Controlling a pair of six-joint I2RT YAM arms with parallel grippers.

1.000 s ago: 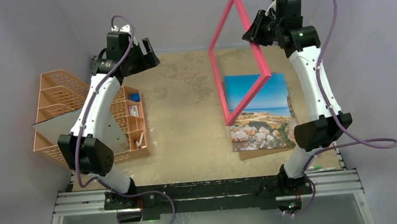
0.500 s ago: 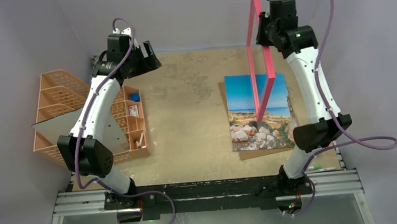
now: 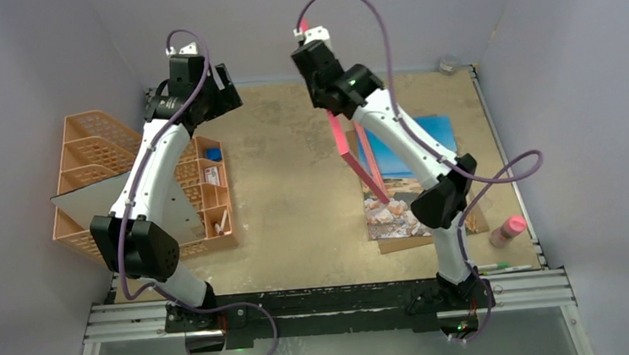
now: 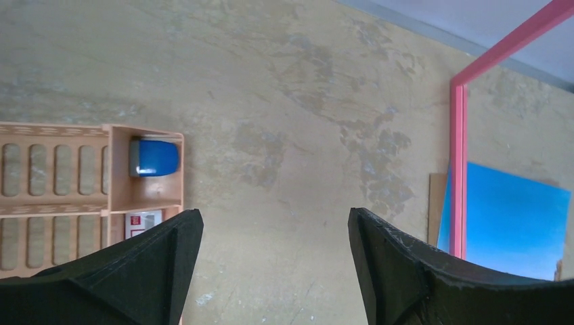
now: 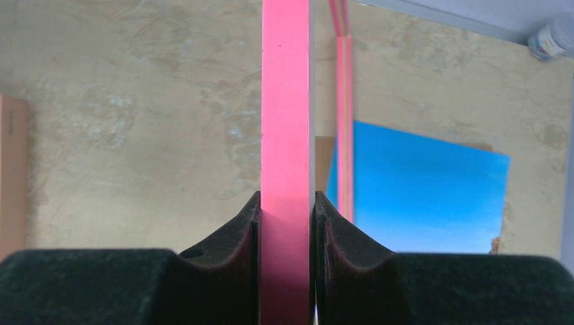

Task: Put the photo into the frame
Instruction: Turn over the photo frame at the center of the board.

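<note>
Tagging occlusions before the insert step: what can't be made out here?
Top view: the frame is nearly edge-on, part hidden behind the right tool; both wrist views crop it.
Top view: the right arm crosses the photo; wrist views cut it off.
All views: the backing board lies under the photo, only edges show.

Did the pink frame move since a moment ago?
Yes. The frame swung left, from above the photo toward its left edge.

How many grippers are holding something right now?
1. The right gripper, high above the table's far middle, clamps the frame's pink rail; the left gripper, far left near the organiser, is open and empty.
</note>
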